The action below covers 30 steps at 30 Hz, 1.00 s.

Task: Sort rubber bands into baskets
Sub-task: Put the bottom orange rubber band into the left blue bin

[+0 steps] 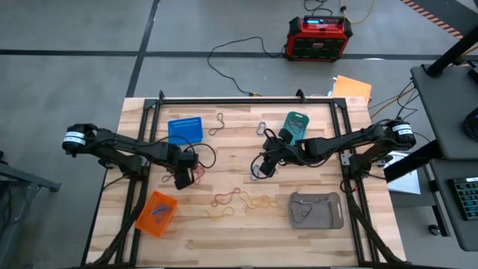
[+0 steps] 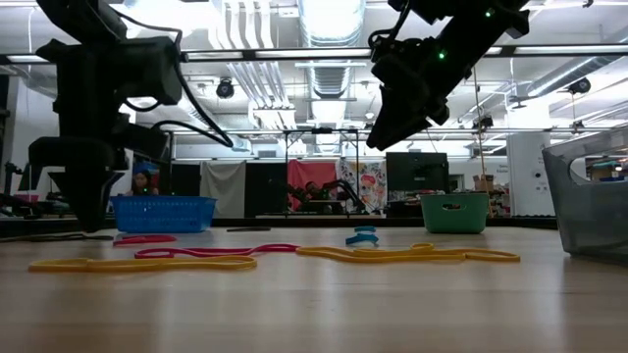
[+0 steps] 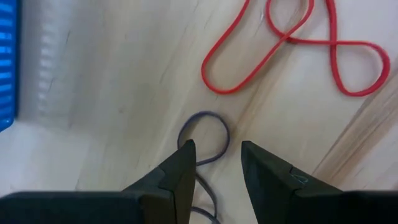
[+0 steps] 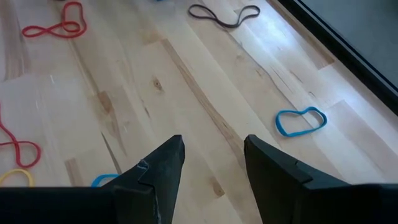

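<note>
While most of the rubber bands (image 1: 240,200) lie loose on the bench (image 1: 224,239), the left end effector (image 3: 214,163) hangs low over a grey-purple band (image 3: 205,134), its fingers apart with the band's loop just ahead of and between the tips. Nothing is clamped in it. A red band (image 3: 292,50) twisted into a figure eight lies near, apart from the grey one. The right end effector (image 4: 211,163) hovers above bare wood near the bench's middle, fingers apart and empty, with a blue band (image 4: 301,121) off to one side and a dark band (image 4: 224,15) farther away.

The bands look thin, light and limp. They will likely flop and stretch rather than hold shape, and they lie flat on the wood, so a finger tip probably has to press down beside the strand and pinch across a single run of it. Where a band crosses itself the strand stands a little higher, and that seems the easier place to catch.

There are four baskets: a blue one (image 1: 184,129) and a teal one (image 1: 296,125) toward the far edge, an orange one (image 1: 156,213) and a flat grey one (image 1: 317,210) toward the near edge. A rubber band lies inside each of the orange, teal and grey baskets. The loose bands are too tangled for an exact count; roughly ten show, in red, yellow, blue and grey.
</note>
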Each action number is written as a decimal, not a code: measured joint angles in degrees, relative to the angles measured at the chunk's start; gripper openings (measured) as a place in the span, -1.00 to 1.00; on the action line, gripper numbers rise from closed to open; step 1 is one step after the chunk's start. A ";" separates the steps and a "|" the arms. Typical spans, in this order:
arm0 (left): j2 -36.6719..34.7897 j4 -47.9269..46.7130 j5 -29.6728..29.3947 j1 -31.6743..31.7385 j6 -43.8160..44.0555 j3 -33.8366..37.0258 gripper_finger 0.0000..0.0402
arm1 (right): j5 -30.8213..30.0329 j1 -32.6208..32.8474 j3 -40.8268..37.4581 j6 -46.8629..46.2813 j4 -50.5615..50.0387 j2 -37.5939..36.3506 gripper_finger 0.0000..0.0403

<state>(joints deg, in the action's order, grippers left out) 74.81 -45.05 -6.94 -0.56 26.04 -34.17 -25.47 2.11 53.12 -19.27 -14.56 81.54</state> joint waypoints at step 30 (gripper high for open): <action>-0.78 6.50 0.00 -0.26 -4.56 -6.85 -0.44 | 10.99 5.28 2.38 2.24 10.08 7.02 -0.37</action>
<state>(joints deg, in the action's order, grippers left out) 74.02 -38.54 -6.94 -0.82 21.47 -41.03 -14.48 7.39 55.51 -17.02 -4.48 88.55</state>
